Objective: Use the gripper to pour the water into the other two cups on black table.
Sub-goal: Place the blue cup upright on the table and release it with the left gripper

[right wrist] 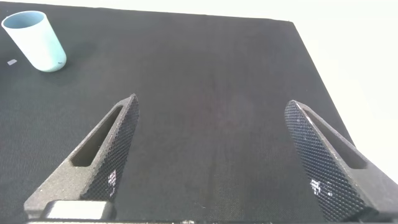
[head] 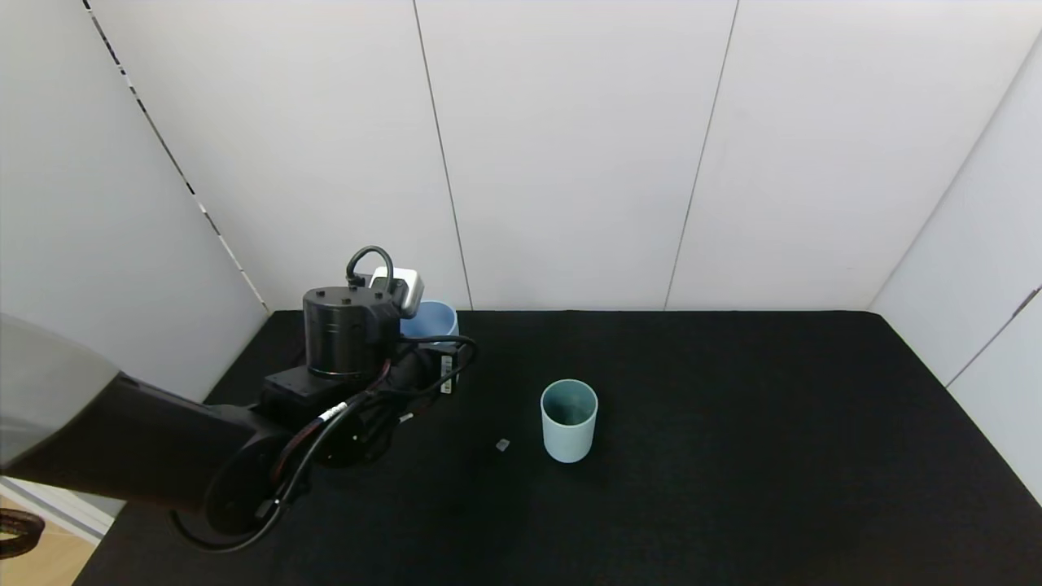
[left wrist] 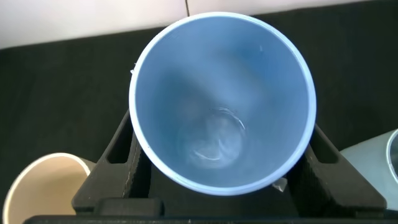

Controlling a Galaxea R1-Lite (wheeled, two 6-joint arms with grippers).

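My left gripper point(head: 423, 346) is shut on a light blue cup point(head: 431, 319), held upright near the back left of the black table point(head: 733, 456). In the left wrist view the gripper point(left wrist: 221, 137) has its jaws on both sides of the blue cup point(left wrist: 186, 74), which has a little clear water at its bottom. The mint green cup point(head: 568, 419) stands upright to the right of it; its edge shows in the left wrist view point(left wrist: 373, 168). The beige cup point(left wrist: 43, 186) stands close on the other side, hidden behind the arm in the head view. My right gripper point(right wrist: 211, 155) is open and empty above bare table.
A small grey scrap point(head: 502, 444) lies on the table just left of the mint cup. White wall panels close the back and sides. The mint cup point(right wrist: 36, 40) is far from the right gripper in the right wrist view.
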